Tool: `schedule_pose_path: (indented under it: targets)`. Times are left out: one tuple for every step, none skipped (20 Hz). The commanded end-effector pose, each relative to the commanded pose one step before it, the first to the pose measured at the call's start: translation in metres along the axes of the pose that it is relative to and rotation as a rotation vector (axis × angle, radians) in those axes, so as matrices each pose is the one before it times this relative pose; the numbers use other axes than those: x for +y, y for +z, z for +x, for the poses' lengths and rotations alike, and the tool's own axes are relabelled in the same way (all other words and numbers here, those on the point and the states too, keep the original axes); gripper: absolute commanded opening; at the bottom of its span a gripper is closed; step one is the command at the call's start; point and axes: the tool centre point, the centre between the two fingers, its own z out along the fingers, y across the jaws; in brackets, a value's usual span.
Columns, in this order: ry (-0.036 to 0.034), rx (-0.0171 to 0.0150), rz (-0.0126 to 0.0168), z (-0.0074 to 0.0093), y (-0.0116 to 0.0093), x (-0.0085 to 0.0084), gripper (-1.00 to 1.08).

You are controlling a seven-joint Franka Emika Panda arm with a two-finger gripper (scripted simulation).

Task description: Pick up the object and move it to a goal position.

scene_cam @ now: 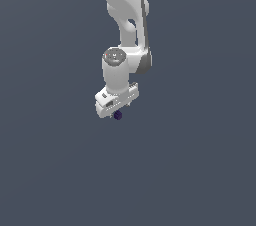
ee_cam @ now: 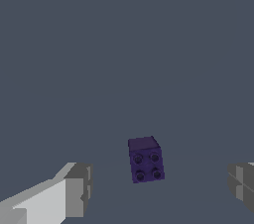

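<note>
We see the white arm (scene_cam: pixel 122 10) reaching down over a plain grey ground (scene_cam: pixel 50 170), its gripper (ee_cam: pixel 158 188) spread wide with both fingers (ee_cam: pixel 79 188) clear of the small dark purple-blue cube (ee_cam: pixel 145 159), which sits between them, untouched, four round dimples on one face.

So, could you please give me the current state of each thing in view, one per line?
gripper: open, with the fingers spread wide on either side of the cube and not touching it.
cube: free, not gripped, sitting between the fingers, studded face toward the wrist camera.
arm: reaching down over the cube.
</note>
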Motion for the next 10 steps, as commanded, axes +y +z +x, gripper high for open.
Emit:
schedule_pose_path:
  targets:
    - [-0.04294,-0.00371,0.00321,-0.00633,0.00770,0.00019,1.00]
    - [-0.01360,-0.00130,0.00125,-0.00214,0.00256,-0.00005,1.00]
    - [-0.01242,-0.00115,0.00117,-0.00195,0.00233,-0.00009,1.00]
    - [-0.01124,-0.00102,0.00109,-0.00177,0.00210,-0.00012,1.00]
    - [-0.01006,-0.00089,0.00099,-0.00158,0.00187,-0.00013,1.00]
    - [-0.00889,-0.00076,0.00089,-0.00139,0.00165,-0.00014,1.00]
    - [-0.00770,-0.00065,0.00078,-0.00120,0.00143,-0.00014,1.00]
    - [-0.00651,-0.00054,0.00067,-0.00102,0.00120,-0.00013,1.00]
    - [-0.00532,-0.00043,0.00055,-0.00083,0.00098,-0.00011,1.00]
    - [-0.00416,-0.00033,0.00044,-0.00064,0.00077,-0.00010,1.00]
